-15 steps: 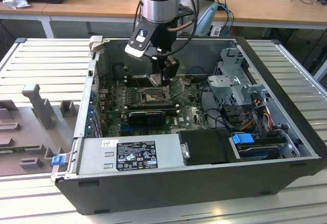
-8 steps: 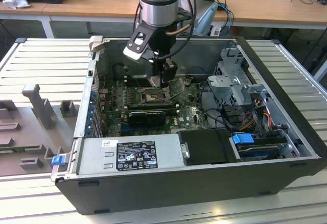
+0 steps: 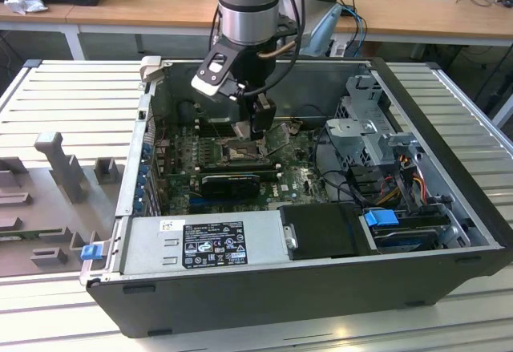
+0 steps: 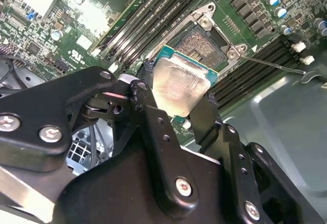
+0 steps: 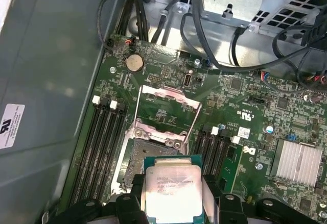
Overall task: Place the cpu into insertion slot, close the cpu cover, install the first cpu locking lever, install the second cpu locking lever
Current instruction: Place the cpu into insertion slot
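Observation:
In both wrist views my gripper [image 4: 176, 89] is shut on the cpu [image 4: 181, 83], a flat square chip with a pale silver face and green edge, one black finger [image 4: 148, 106] on each side. The cpu [image 5: 171, 191] hangs just above the insertion slot [image 5: 148, 155] and off to one side of it. The slot's dark centre [image 4: 207, 43] lies bare. The cpu cover [image 5: 166, 106], a silver frame with a square window, stands swung open beyond the slot. A thin wire lever [image 4: 271, 66] sticks out beside the socket. In the exterior view the gripper [image 3: 258, 131] reaches down into the case over the slot [image 3: 240, 153].
The open computer case [image 3: 449, 272] lies on a slatted table. A grey labelled power supply [image 3: 204, 244] fills its near side, with a black card [image 3: 232, 184] behind it. A drive cage [image 3: 369, 127] and cables sit at the exterior view's right. Long memory slots [image 5: 99, 142] flank the socket.

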Robot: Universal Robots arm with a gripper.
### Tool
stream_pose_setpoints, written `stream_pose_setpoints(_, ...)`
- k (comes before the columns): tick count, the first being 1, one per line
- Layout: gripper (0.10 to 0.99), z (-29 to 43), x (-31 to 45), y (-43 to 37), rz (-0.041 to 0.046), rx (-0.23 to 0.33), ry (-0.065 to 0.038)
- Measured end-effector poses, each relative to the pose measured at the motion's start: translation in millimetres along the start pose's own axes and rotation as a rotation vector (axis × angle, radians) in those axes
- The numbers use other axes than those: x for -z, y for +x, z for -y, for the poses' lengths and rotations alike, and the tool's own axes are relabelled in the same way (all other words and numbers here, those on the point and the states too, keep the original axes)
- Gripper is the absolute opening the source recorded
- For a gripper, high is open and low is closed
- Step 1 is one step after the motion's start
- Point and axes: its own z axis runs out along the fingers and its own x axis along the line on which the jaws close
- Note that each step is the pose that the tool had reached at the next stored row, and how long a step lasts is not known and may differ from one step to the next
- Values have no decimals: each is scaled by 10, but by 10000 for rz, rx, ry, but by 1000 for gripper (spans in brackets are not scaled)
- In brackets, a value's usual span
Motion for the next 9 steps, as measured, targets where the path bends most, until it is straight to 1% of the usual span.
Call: stream_pose_setpoints(9,529,6,-73,-1,1,-10,0)
